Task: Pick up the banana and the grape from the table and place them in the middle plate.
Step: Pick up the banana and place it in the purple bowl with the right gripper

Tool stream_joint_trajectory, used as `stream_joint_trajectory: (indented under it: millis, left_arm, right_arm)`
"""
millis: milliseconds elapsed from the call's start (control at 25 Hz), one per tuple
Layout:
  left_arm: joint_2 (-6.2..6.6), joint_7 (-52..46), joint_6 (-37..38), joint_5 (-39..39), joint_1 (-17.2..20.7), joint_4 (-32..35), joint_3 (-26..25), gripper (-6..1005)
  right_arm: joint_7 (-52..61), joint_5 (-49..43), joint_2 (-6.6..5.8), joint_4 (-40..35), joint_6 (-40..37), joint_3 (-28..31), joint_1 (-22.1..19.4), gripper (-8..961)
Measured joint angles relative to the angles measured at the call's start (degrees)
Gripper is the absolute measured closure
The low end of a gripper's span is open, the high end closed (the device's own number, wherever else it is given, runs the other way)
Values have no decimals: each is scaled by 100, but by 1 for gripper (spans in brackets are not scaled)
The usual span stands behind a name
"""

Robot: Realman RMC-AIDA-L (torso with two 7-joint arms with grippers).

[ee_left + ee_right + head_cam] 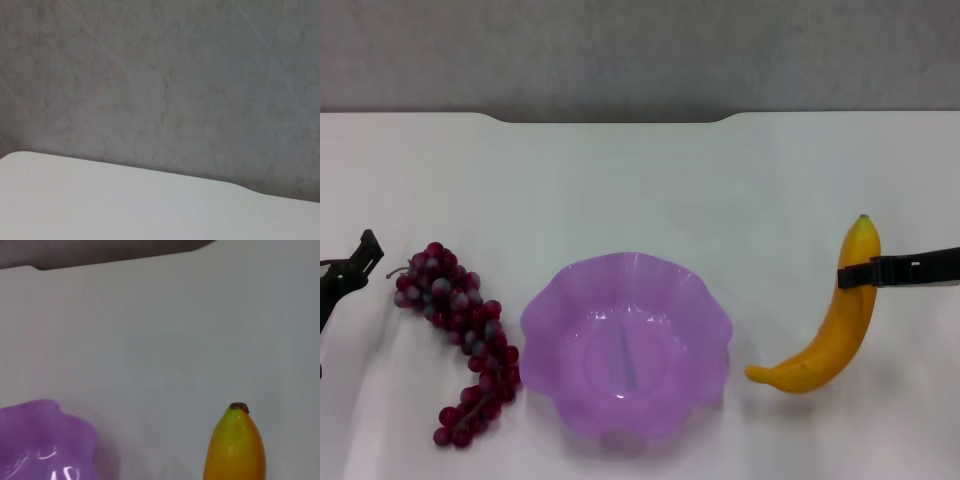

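Purple middle plate [625,345] is empty; grape [458,335] at 9 o'clock, untouched. Right end effector [857,273] at 3 o'clock holds banana [830,325]. Left end effector [360,262] idle.

- I count one banana [830,330] before me.
- One bunch of grapes [460,335].
- One purple plate [625,345].
- One white table [640,180].
- My two grippers: left gripper [350,270], right gripper [865,273].

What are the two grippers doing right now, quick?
Left gripper: beside the grape, holding nothing.
Right gripper: over the banana, near its upper end; gripping it.
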Motion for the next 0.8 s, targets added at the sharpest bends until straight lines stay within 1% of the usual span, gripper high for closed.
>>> stream_joint_trajectory:
  millis: [200, 360, 480, 600, 680, 800]
  left_arm:
    - [8, 0, 6, -2, -1, -9, -8, 116]
    - [13, 0, 16, -10, 1, -13, -16, 116]
    - [15, 0, 27, -11, 1, -17, -17, 116]
    - [16, 0, 35, -11, -17, -17, -17, 116]
    - [13, 0, 36, -11, -36, -17, -17, 116]
    - [11, 0, 37, -11, -39, -17, -17, 116]
  right_arm:
    - [22, 42, -5, 593, 420, 31, -114, 448]
    - [23, 146, -10, 1231, 744, 65, -151, 449]
    - [-2, 343, -17, 1464, 776, 67, -150, 449]
    - [-116, 528, -17, 1416, 518, 3, -85, 449]
    - [-239, 671, -12, 1204, 219, -132, 17, 450]
    - [-428, 933, -13, 555, -291, -455, 325, 450]
